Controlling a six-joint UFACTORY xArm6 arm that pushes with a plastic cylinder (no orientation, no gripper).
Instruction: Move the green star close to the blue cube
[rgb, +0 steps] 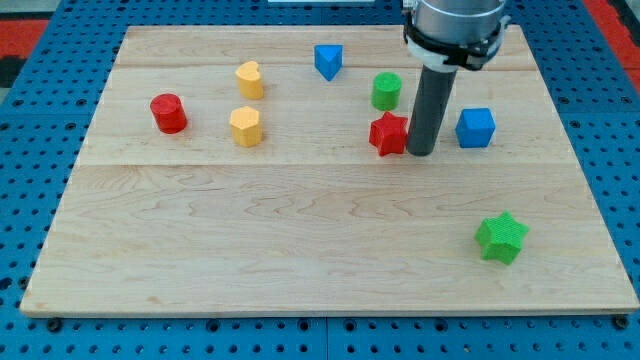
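Note:
The green star (501, 237) lies near the board's lower right. The blue cube (476, 128) sits at the right, well above the star. My tip (421, 153) rests on the board between the red star (389, 133) and the blue cube, touching or nearly touching the red star's right side. The tip is far up and to the left of the green star.
A green cylinder (387, 91) stands just above the red star. A blue triangular block (328, 61) is near the top middle. A yellow heart (250, 80), a yellow hexagon (245, 126) and a red cylinder (169, 113) lie at the left. The wooden board (300, 240) has edges all round.

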